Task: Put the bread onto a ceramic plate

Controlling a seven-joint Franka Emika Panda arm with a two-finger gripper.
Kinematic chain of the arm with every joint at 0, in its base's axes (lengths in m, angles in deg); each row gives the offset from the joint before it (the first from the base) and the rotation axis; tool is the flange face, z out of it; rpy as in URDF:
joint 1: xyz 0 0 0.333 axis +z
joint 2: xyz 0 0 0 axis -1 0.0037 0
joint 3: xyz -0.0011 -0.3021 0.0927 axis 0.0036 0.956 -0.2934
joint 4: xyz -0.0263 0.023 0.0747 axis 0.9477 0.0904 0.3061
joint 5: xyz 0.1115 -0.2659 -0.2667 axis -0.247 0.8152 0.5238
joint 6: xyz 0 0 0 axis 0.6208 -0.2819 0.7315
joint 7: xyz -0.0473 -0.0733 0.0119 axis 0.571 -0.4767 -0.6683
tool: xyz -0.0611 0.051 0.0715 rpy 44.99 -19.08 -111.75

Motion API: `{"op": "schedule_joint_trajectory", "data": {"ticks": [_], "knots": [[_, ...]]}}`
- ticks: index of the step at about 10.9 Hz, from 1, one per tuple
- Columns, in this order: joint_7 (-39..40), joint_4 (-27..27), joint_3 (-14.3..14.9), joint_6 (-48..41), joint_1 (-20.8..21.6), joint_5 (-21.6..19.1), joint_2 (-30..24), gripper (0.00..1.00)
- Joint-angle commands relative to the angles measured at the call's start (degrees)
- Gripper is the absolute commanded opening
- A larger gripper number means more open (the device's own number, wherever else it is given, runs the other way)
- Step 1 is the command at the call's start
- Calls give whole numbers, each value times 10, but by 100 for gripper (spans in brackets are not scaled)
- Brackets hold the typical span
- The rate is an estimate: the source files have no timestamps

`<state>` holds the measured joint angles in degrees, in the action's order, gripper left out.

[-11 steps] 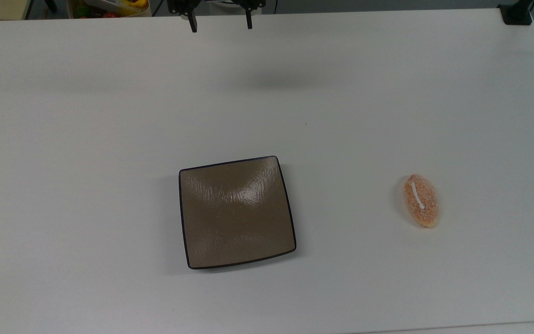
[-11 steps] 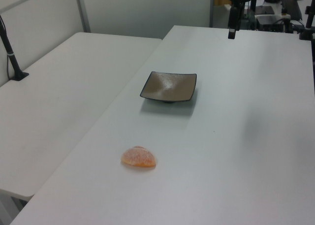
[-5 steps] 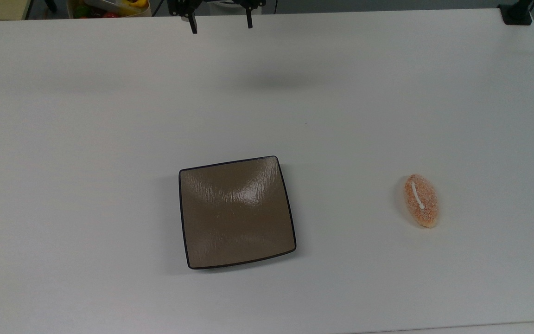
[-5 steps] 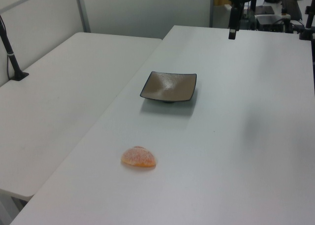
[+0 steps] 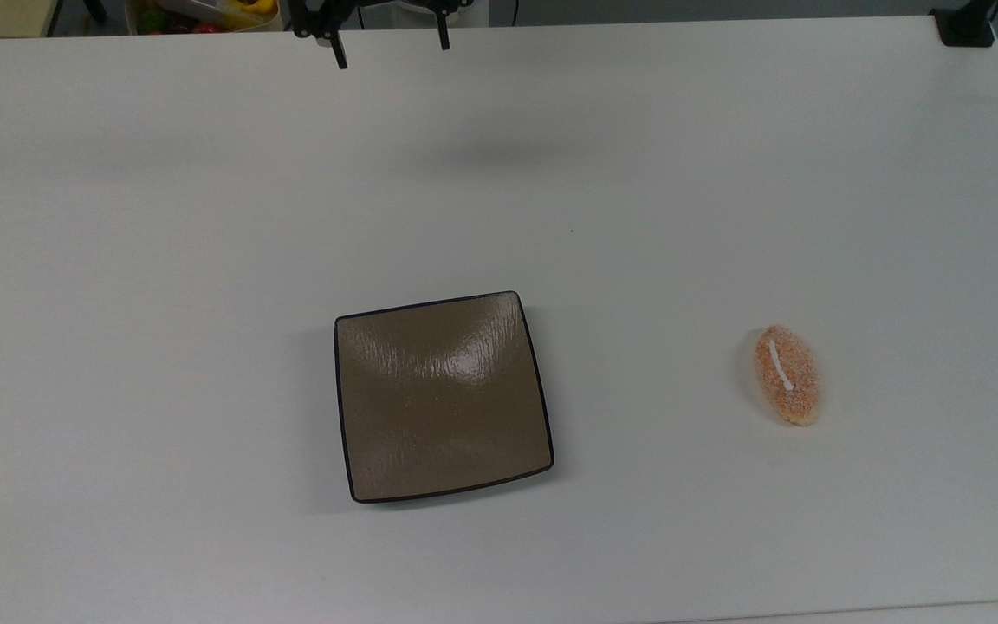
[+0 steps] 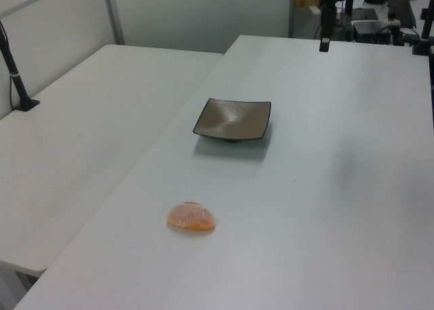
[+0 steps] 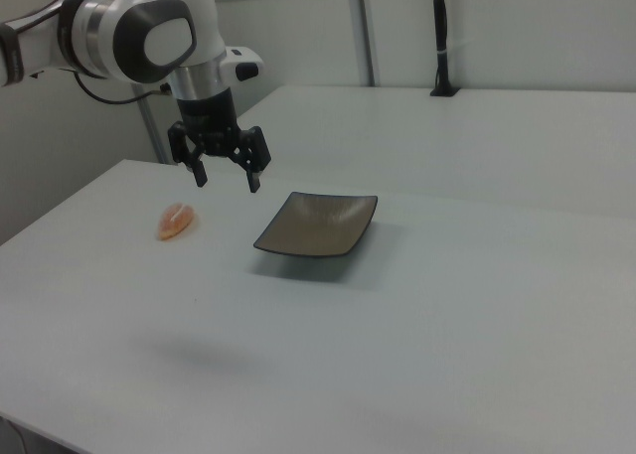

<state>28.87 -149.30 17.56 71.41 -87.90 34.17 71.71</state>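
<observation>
Bread on the table, plate bare.
Gripper [image 7: 227,174] hangs high, fingers spread wide, holding nothing; bread [image 5: 786,374] lies well to the top view's right of the ceramic plate [image 5: 440,395].

My table [image 5: 204,260] is white, smooth and not shiny. The ceramic plate [image 5: 441,397] is brown and very shiny, with little ripples on it and a thin dark edge. The bread [image 5: 786,374] at the right of the top view looks rough and grainy, orange-pink with tiny dots and one smooth white stripe. My claw [image 7: 227,177] is dull black, and my arm [image 7: 149,37] is shiny white, like hard plastic.
</observation>
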Motion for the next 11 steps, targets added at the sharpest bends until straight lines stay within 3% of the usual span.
{"op": "schedule_joint_trajectory", "data": {"ticks": [1,4,7,11], "knots": [[9,22,-5,2,17,1,18,100],[-56,105,-6,3,57,5,74,100],[-152,212,-6,14,125,17,160,100],[-252,225,-5,180,208,37,227,100]]}}
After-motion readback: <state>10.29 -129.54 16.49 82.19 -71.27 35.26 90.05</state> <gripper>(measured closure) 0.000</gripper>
